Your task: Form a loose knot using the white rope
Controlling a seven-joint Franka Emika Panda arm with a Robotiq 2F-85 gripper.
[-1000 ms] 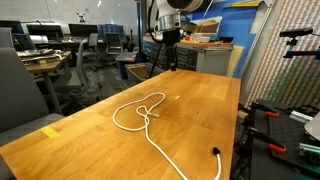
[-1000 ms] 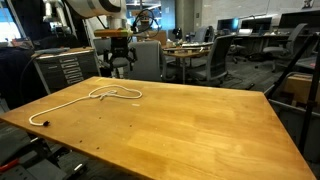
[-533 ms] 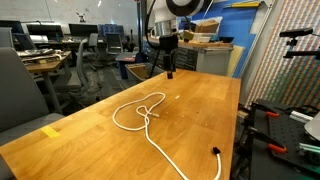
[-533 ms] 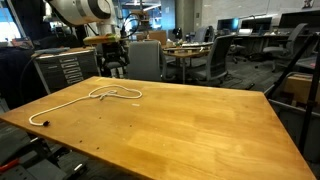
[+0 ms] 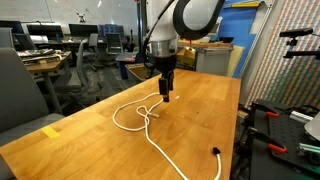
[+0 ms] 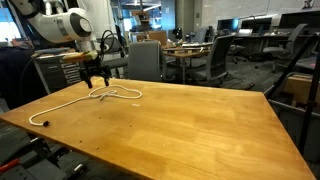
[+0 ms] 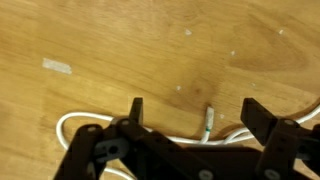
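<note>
The white rope (image 5: pixel 160 146) lies on the wooden table (image 5: pixel 80 140), looped over itself near the middle, and its tail runs toward the near edge to a dark tip (image 5: pixel 215 152). In both exterior views my gripper (image 5: pixel 165 93) (image 6: pixel 97 80) hangs open just above the far side of the loop (image 6: pixel 128 97). In the wrist view, the two black fingers (image 7: pixel 135 108) straddle a rope end with a green band (image 7: pixel 208 120), with white strands beneath it. Nothing is held.
A yellow tape patch (image 5: pixel 50 131) marks the table's edge. Office chairs (image 6: pixel 145 60) and desks stand behind the table. Black equipment (image 5: pixel 285 130) sits off the table's side. A small pale tape piece (image 7: pixel 56 66) is stuck on the wood.
The arm has come forward from beyond the table's far edge and dropped down over the rope's loop. The jaws stayed open and the rope has not moved.
</note>
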